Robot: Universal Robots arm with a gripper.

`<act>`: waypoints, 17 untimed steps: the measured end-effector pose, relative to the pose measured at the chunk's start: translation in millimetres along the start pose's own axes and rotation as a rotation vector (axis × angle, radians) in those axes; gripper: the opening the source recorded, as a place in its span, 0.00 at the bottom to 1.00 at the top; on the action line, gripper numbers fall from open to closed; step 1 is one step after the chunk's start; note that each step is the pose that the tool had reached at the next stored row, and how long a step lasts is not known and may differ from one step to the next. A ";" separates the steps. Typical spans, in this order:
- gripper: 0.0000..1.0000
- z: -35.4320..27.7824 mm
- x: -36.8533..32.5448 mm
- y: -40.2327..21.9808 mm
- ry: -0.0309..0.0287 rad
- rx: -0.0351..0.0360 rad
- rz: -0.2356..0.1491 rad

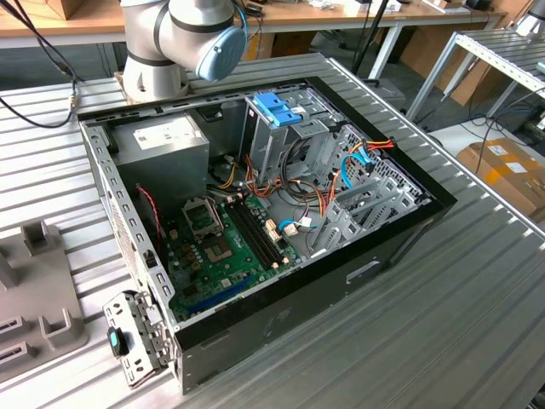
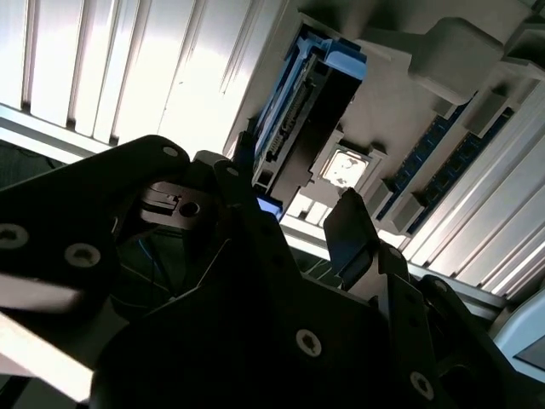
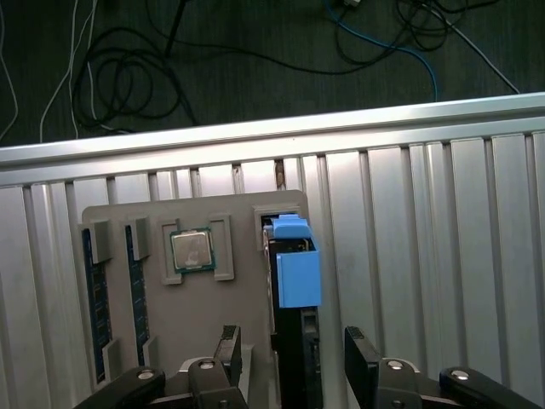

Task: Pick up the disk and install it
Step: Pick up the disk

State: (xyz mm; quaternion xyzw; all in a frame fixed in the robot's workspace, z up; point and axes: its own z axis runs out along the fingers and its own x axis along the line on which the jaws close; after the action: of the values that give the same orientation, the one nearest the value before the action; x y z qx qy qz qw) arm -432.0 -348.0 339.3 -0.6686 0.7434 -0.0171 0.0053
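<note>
The disk (image 3: 295, 264) stands on its edge in a slot of a grey holder plate (image 3: 243, 281), with a light blue rail on top and a dark metal body below it. My gripper (image 3: 292, 341) hovers open just over it. One finger (image 3: 228, 345) is on one side of the disk and the other finger (image 3: 359, 358) on the opposite side, neither touching it. In the second wrist view the disk (image 2: 306, 111) shows its blue frame and connector edge beyond a dark fingertip (image 2: 349, 230).
The holder also carries a processor chip (image 3: 192, 250) and two memory sticks (image 3: 95, 298). It lies on a ribbed metal table (image 3: 426, 256) near the table's edge. The open computer case (image 1: 272, 213) has a blue bracket (image 1: 277, 109) on its drive cage.
</note>
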 end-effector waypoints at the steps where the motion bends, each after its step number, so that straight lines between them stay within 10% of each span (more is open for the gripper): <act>1: 0.60 0.6 0.0 0.0 -0.0001 0.0002 0.000; 17: 0.60 3.6 -0.1 0.1 -0.0001 0.0002 -0.001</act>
State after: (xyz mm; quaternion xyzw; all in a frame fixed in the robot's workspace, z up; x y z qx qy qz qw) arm -432.0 -348.0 335.7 -0.6688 0.7432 -0.0171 0.0054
